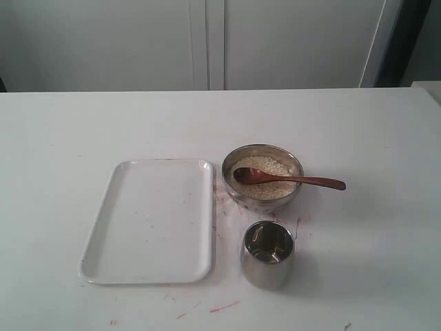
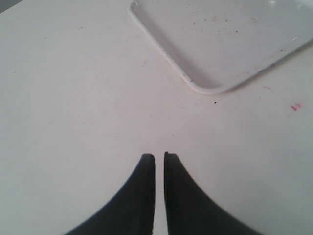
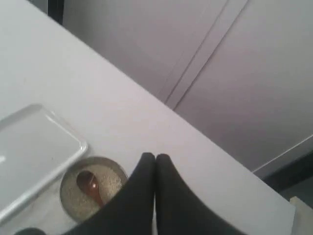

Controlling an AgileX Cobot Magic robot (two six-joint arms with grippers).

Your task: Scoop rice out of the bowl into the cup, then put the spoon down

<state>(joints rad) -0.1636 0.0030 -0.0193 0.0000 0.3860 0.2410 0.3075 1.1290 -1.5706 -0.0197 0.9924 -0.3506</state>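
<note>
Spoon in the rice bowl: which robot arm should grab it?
Probably the right. The spoon points its handle toward the right arm's side, and the right pincer looks down on the bowl. The left pincer sees only the tray.

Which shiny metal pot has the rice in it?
The wide, round silver metal bowl, holding the brown wooden spoon; the narrow steel cup looks empty.

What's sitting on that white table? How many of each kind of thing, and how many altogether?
bowl, with rice in it: 1
cup: 1
spoon: 1
tray: 1
Total: 4
</note>
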